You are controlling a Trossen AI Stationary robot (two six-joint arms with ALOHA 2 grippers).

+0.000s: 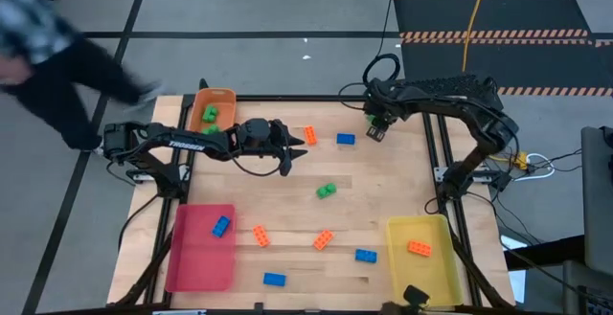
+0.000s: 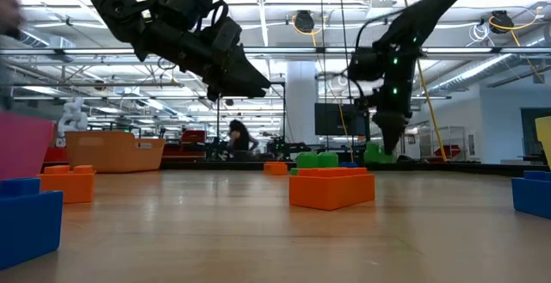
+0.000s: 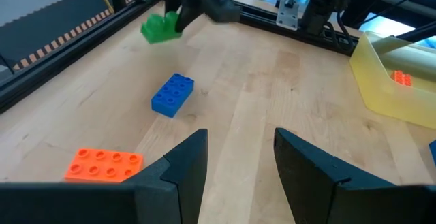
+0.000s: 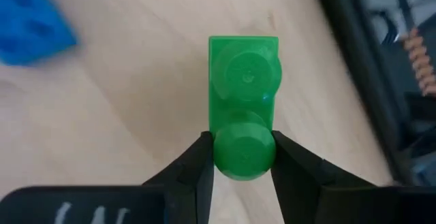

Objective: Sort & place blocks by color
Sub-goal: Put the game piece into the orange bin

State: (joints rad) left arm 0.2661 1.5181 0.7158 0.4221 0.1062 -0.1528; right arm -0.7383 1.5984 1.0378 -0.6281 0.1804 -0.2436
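My right gripper (image 4: pixel 243 149) is shut on a small green block (image 4: pixel 243 101) near the table's far right, seen in the high view as right gripper (image 1: pixel 375 126). My left gripper (image 3: pixel 238 169) hovers open above the table's middle, nothing between its fingers. Past it a blue block (image 3: pixel 172 94) and an orange block (image 3: pixel 103 165) lie flat on the wood. Another green block (image 1: pixel 327 191) lies mid-table. More orange blocks (image 1: pixel 324 240) and blue blocks (image 1: pixel 365 255) lie toward the near edge. My right gripper pinches the green block between its two fingers, at the studded end (image 4: pixel 231 163) nearest the wrist. The fingers come steeply from above, one on each side. The rest of the block sticks out beyond the fingertips and appears just clear of the table.
An orange tray (image 1: pixel 226 95) with green blocks stands at the far left. A pink tray (image 1: pixel 196 258) holding a blue block sits near left. A yellow tray (image 1: pixel 436 267) holding an orange block sits near right. A person walks past the table's far left.
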